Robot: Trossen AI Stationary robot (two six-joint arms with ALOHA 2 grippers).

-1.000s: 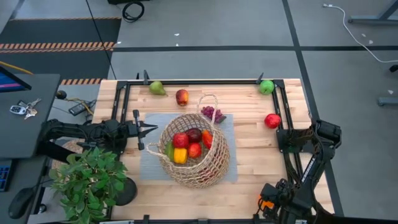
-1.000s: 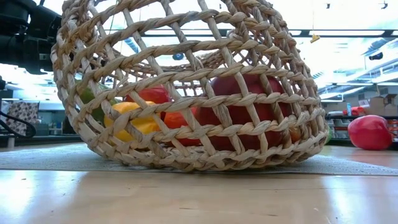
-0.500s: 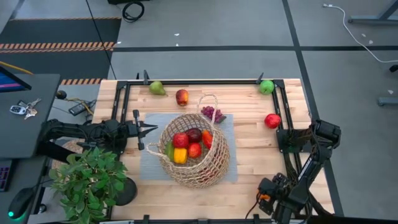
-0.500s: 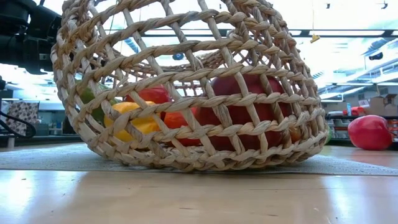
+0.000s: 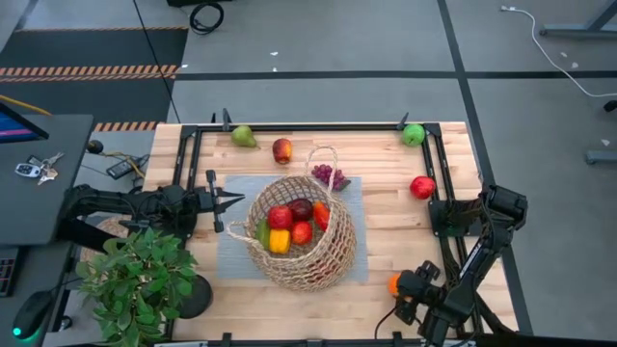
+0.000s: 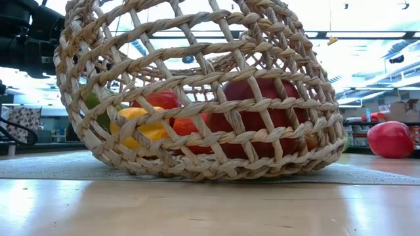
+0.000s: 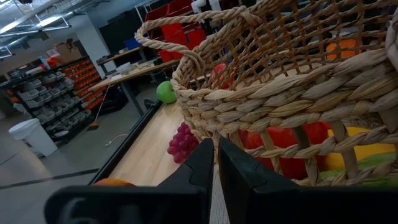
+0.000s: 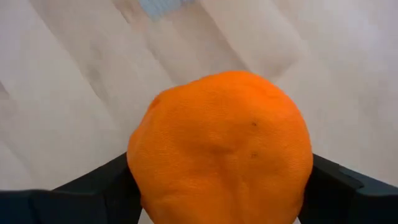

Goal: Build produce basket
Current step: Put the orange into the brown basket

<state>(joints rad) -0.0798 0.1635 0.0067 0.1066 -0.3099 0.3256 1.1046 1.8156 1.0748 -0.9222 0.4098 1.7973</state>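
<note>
The wicker basket (image 5: 301, 231) stands upright on a grey mat (image 5: 231, 258), with red apples, a yellow pepper (image 5: 280, 241) and other produce inside. A pear (image 5: 243, 136), a red-yellow apple (image 5: 281, 150), grapes (image 5: 328, 175), a green apple (image 5: 414, 134) and a red apple (image 5: 421, 187) lie loose on the table. At the near right, my right gripper (image 5: 400, 294) is shut on an orange (image 5: 393, 284). My left gripper (image 5: 239, 200) is shut and level, pointing at the basket's rim (image 7: 261, 93) from the left, just short of it. My right gripper pinches the orange between its two fingers, one dark finger (image 8: 93, 190) on each of its opposite sides (image 8: 142, 177). The fingers slant down from above. The orange fills the gap between them. Whether it rests on the table or hangs clear, I cannot tell.
A potted green plant (image 5: 140, 280) stands at the near left corner. Black frame rails (image 5: 439, 173) run along the table's left, far and right sides. Bare wood lies between the mat and the right rail.
My right gripper has tipped and moved away from the table's near edge, toward the basket. The orange now shows farther from that edge and more in the open. The basket, the loose produce and my left gripper have kept still.
</note>
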